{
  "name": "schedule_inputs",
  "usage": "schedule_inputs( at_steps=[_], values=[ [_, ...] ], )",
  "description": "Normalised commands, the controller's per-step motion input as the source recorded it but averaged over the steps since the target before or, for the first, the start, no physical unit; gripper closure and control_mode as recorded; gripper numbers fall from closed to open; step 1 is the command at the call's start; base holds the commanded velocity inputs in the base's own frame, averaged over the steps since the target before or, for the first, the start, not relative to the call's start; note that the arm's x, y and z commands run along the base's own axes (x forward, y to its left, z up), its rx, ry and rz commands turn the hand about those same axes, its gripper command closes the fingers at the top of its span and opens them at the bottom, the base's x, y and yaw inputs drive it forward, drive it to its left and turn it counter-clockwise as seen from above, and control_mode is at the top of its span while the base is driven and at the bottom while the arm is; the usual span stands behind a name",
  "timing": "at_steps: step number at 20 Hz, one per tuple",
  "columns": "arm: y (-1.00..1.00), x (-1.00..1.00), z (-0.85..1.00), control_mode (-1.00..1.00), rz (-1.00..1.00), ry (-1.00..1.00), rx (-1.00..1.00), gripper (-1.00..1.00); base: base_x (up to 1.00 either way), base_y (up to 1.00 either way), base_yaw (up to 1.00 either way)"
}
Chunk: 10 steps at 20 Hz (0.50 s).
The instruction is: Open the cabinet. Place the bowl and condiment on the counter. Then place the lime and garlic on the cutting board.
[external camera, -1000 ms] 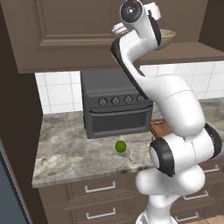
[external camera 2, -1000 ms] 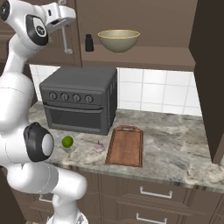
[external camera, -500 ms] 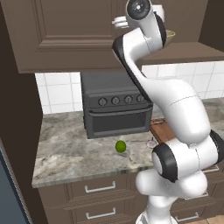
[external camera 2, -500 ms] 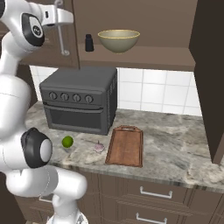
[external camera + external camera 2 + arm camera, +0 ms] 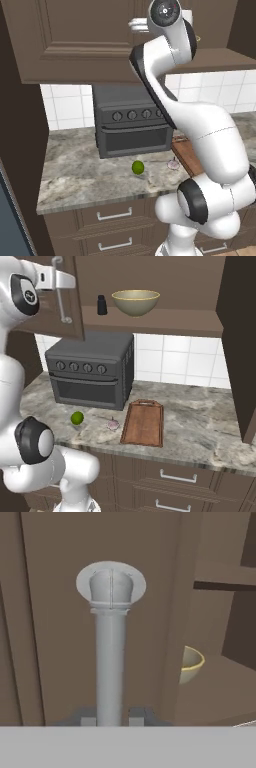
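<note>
The grey-beige marbled stone counter [image 5: 200,421] runs under a white tiled wall, with dark brown drawers with short silver handles [image 5: 175,476] below its thick edge. A dark grey countertop oven [image 5: 90,373] stands at the back. In front of it lie a small bright green lime [image 5: 77,417] and, near it, a pale whitish-pink garlic bulb [image 5: 113,425]; just beside the garlic sits a flat reddish-brown wooden cutting board [image 5: 144,422], bare.

Above, the large dark brown wooden wall cabinet [image 5: 55,311] is partly open. On its shelf [image 5: 165,321] stand a small dark cylindrical condiment shaker [image 5: 102,305] and a wide pale olive-beige bowl [image 5: 135,302], near each other.

The tool [image 5: 112,717] is clamped on the long silver bar handle [image 5: 110,652] of the left door, its tips either side of the bar.
</note>
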Motion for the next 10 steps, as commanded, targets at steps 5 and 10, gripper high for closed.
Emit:
schedule_inputs(
  at_steps=[5, 10],
  values=[
    [-0.06, -0.68, 0.25, -1.00, 0.00, -0.04, 0.01, 1.00, 0.00, 0.00, 0.00],
    [-0.03, -0.64, 0.24, -1.00, 0.00, -0.04, 0.00, 1.00, 0.00, 0.00, 0.00]
  ],
)
